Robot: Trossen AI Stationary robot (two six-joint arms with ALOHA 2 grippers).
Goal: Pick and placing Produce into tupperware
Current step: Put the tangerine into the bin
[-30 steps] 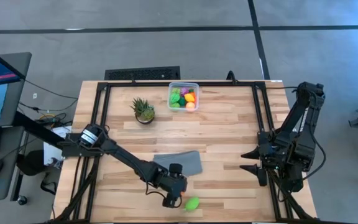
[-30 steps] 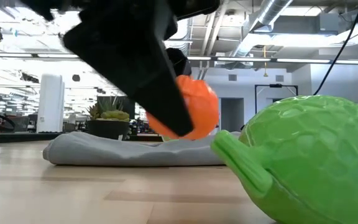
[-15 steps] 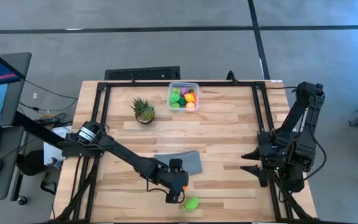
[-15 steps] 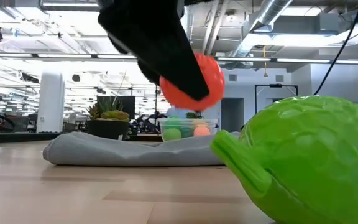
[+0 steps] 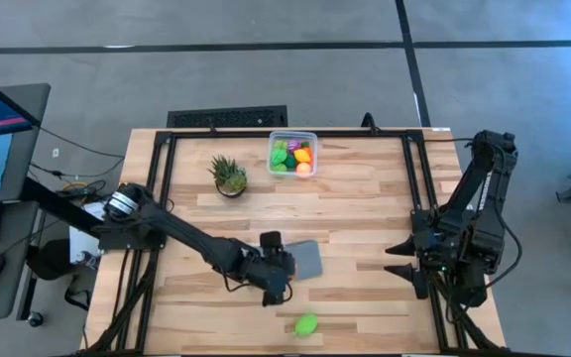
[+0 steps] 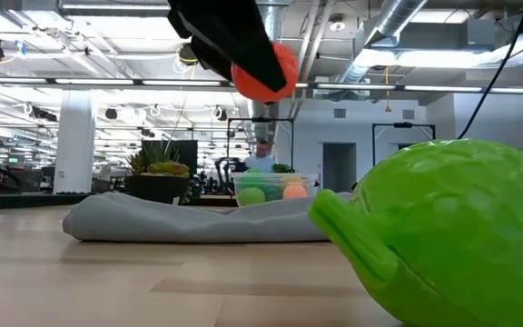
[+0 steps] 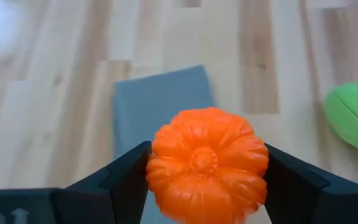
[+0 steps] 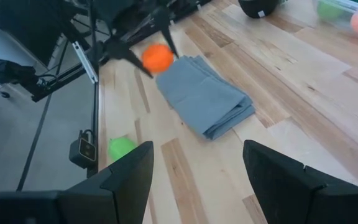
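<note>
The left gripper (image 7: 205,180) is clamped on an orange pumpkin-shaped toy (image 7: 205,163), one dark finger pressed against each flank, and holds it clear of the table, up near the ceiling line in the low view (image 6: 263,71). Directly beneath the gripper lies the folded grey cloth (image 5: 303,260), and nearer the table's front edge, off to the gripper's side, a green toy (image 5: 306,324) rests alone on the wood; in the low view it fills the foreground (image 6: 443,236). Far ahead of the gripper, at the back edge of the table, stands the clear tupperware (image 5: 292,154), already holding several pieces of produce, green, orange and pink, with what looks like a purple one among them, though that is hard to make out. The potted plant (image 5: 229,176) sits just beside the tub. The right gripper (image 8: 197,180) waits over the table's right side with its fingers spread wide and nothing between them
</note>
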